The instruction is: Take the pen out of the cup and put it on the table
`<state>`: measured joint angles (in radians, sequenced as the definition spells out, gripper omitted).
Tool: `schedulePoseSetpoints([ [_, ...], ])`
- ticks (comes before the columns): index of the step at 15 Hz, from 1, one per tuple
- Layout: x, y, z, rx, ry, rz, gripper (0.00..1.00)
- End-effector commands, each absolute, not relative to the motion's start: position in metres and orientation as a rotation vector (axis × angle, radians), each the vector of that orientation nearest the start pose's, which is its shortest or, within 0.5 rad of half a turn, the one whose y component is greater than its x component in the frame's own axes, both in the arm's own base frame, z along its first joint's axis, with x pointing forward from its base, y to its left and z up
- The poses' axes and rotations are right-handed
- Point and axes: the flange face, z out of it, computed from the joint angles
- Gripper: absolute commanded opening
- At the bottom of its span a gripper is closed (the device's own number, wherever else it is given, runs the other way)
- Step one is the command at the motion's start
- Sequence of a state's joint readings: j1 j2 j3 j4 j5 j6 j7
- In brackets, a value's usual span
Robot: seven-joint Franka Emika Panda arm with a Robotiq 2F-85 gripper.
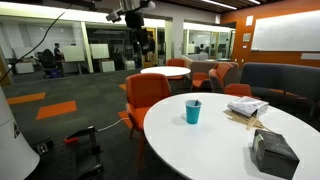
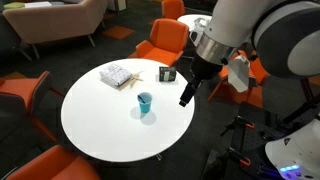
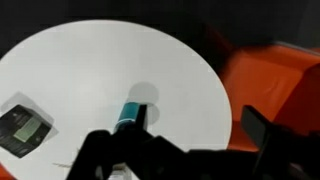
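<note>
The gripper (image 2: pixel 185 98) is hanging in the air to one side of the cup (image 2: pixel 145 103), out toward the rim of the table (image 2: pixel 95 125), and it's touching nothing. In the wrist view its jaws are showing as spread, dark metal on either side and nothing pinched between them. The cup (image 3: pixel 127 116) is peeking out just past the gripper body. That cup is standing upright on the bare white top, roughly mid-table. The pen is what we're after, and I'm not making it out in any view. Nothing is poking clearly above the cup's rim, so I'm judging it's sitting down inside. A dark grey box (image 2: pixel 167 74) and some papers (image 2: pixel 118 75) are lying beyond the cup, apart from it and out of the line of approach. Now for the trouble ahead. The gripper is sitting off-centre from the cup, so a straight drop from here is landing on table or clipping the cup's wall. The cup is looking light, so any nudge is risking a slide or a tip-over. If the pen is hiding below the rim, the fingers are having to go in through the mouth. Coming in too wide means catching the rim, and closing early means lifting the cup along with the pen. A thin pen leaning on the wall could also be slipping out of a loose pinch.
</note>
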<state>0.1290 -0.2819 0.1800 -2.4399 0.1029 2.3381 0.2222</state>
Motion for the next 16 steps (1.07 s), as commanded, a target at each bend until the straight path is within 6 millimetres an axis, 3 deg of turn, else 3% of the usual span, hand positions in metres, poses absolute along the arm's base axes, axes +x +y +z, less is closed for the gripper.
schedulePoseSetpoints([
  [1, 0.440, 0.143, 0.424, -3.056, -0.030, -0.249, 1.00],
  [7, 0.448, 0.137, 0.421, -3.070, -0.016, -0.275, 1.00],
  [10, 0.473, 0.117, 0.407, -3.111, -0.031, -0.373, 1.00],
  [12, 0.495, 0.099, 0.389, -3.129, -0.046, -0.465, 1.00],
  [16, 0.541, 0.058, 0.332, -3.161, 0.034, -0.492, 1.00],
])
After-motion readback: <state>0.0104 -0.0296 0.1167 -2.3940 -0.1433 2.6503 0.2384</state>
